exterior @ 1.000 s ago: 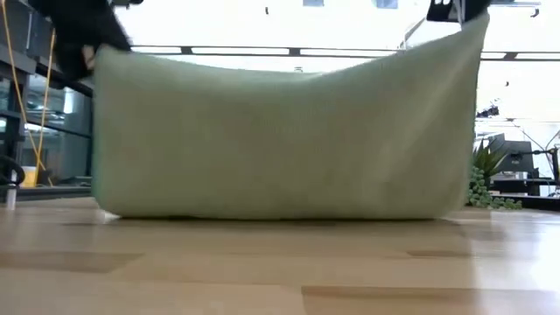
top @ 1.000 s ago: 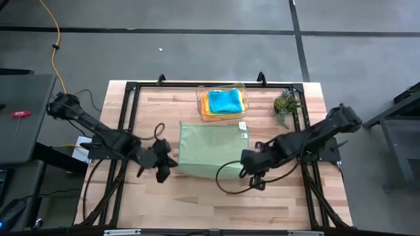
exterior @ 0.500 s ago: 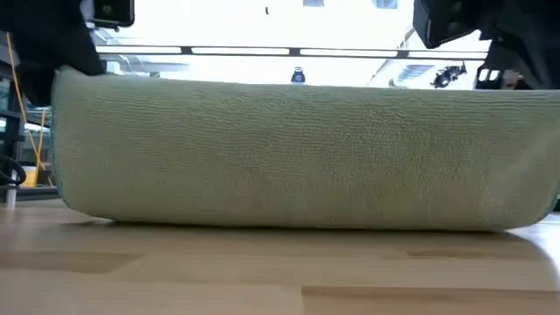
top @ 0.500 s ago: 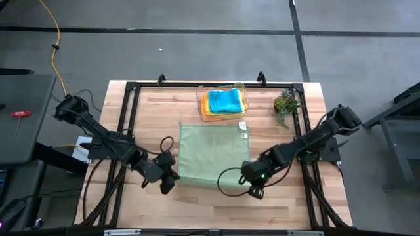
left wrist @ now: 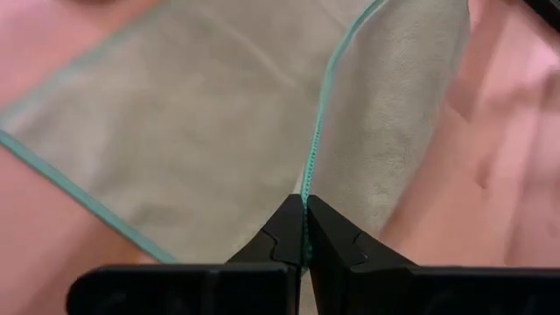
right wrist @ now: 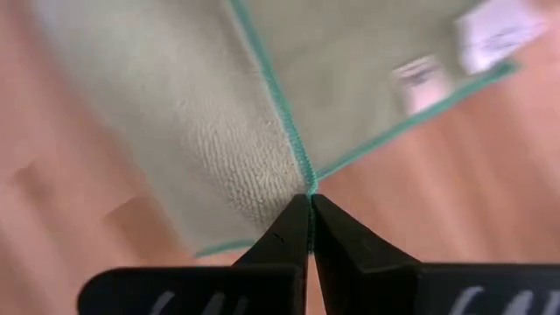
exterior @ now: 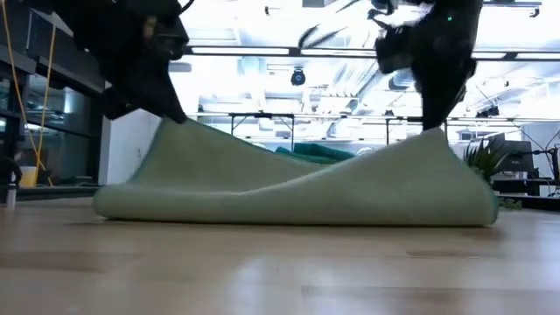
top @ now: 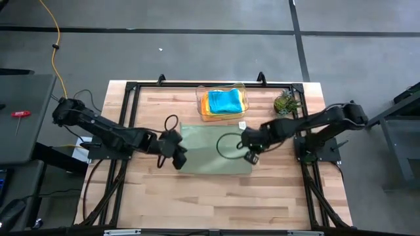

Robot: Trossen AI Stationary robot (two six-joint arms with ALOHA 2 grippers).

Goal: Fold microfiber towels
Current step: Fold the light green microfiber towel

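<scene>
A light green towel with a teal hem lies on the wooden table. Its near part is turned up and over, and the fold rests on the table. My left gripper is shut on its left raised corner and my right gripper on its right raised corner, both a little above the table. In the low view the two corners stand up as peaks under the left gripper and the right gripper, and the cloth sags between them. A teal-blue towel lies on orange and yellow ones in the bin. My left gripper pinches the towel's hemmed corner between its two fingers, coming slanting from above and the table's left. The corner is lifted clear, and the cloth slopes down from it to the table. My right gripper pinches the other hemmed corner between its two fingers, slanting from above and the table's right. That corner is lifted clear too, and the cloth falls away slack to the fold.
A clear plastic bin stands at the far middle of the table. A small potted plant stands to its right. Two white labels sit at the towel's far right corner. Bare wood lies along the near edge.
Both grippers, still shut on the corners, first drew the hanging towel toward the near edge, then went toward the far edge and lower. The towel's near part has folded over its far part; the fold now lies on the table and the far edge has stayed.
</scene>
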